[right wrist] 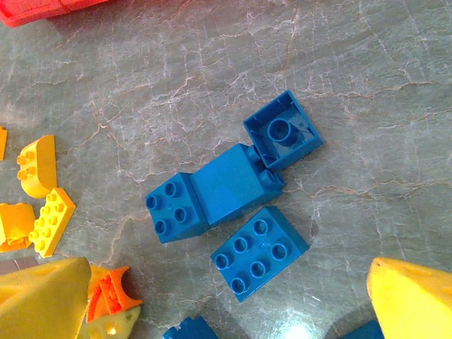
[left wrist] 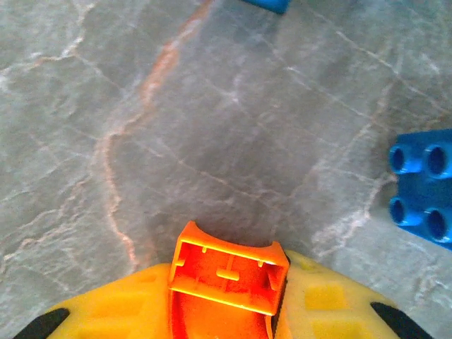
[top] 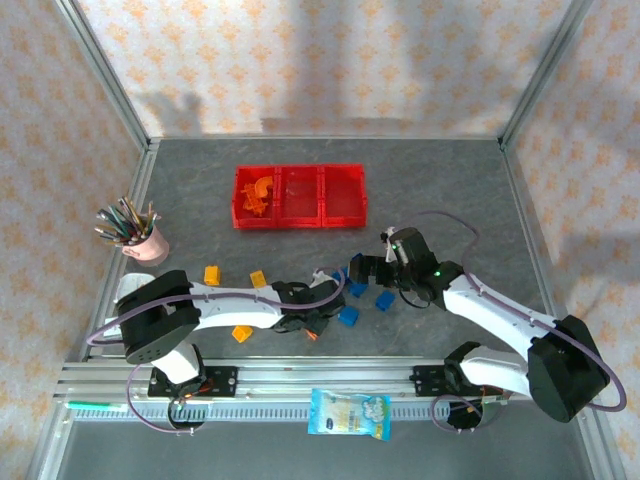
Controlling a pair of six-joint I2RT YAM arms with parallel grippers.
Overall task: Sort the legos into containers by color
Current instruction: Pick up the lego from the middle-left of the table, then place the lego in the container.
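- The orange piece [left wrist: 226, 279], hollow side toward the wrist camera, is pinched between the jaws of the left gripper [left wrist: 227, 311], which are closed on it. It hangs low over the bench [top: 450, 180] near the front middle. I cannot tell whether it has left the surface.
- It likely belongs in the containers [top: 300, 224]. The left bin [top: 238, 200] already has orange pieces [top: 258, 192].
- Rise straight up first to clear the blue brick [left wrist: 424, 185] just beside it.
- Hold the squeeze steady, since a hollow shell may twist.
- Carry it high over the yellow bricks [top: 212, 274].
- The right gripper [top: 368, 267] hangs nearby over the blue bricks [right wrist: 233, 187], jaws wide and empty, so swing away from it.
- Let go low inside the bin walls.
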